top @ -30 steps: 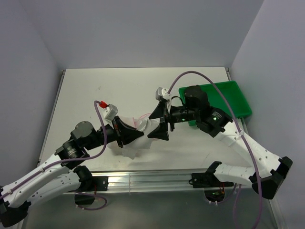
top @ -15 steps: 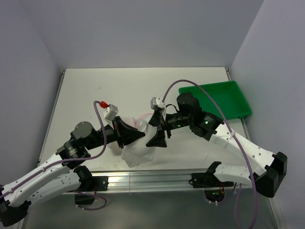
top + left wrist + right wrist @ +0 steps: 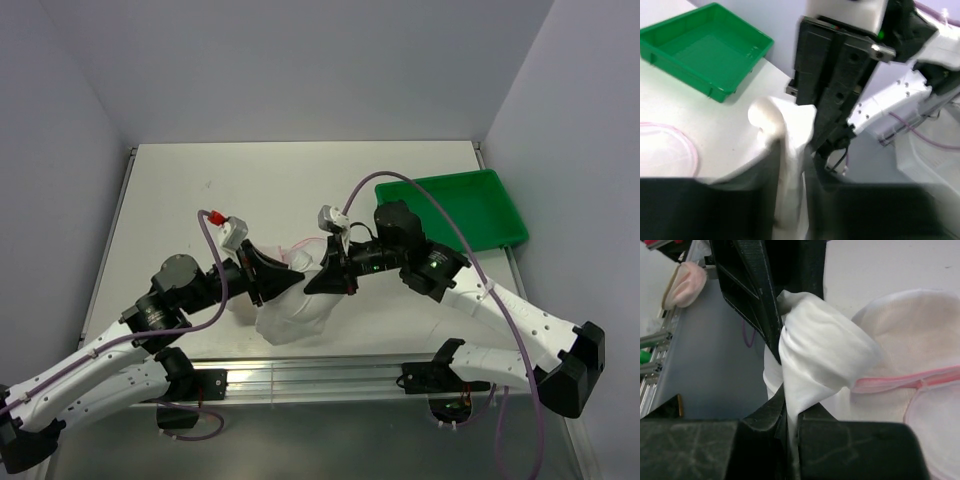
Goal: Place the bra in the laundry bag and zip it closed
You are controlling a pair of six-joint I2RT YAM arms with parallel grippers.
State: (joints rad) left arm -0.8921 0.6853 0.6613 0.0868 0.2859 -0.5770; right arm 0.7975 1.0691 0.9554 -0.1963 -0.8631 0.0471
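The bag [image 3: 290,312] lay bunched near the table's [image 3: 250,190] front edge, between our arms; with left gripper [image 3: 790,167] and right gripper [image 3: 791,427] we pinched a white cloth above it, jaws narrow.

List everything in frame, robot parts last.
laundry bag: 1, white mesh with pink zipper band, table centre between the arms
bra: 1, tan-beige, seems to sit inside the bag's dome
tray: 1, green, far right of the table
table: 1, white, under everything
left gripper: 1, black, jaws slightly open on a fold of a separate white cloth
right gripper: 1, black, jaws shut on the same cloth
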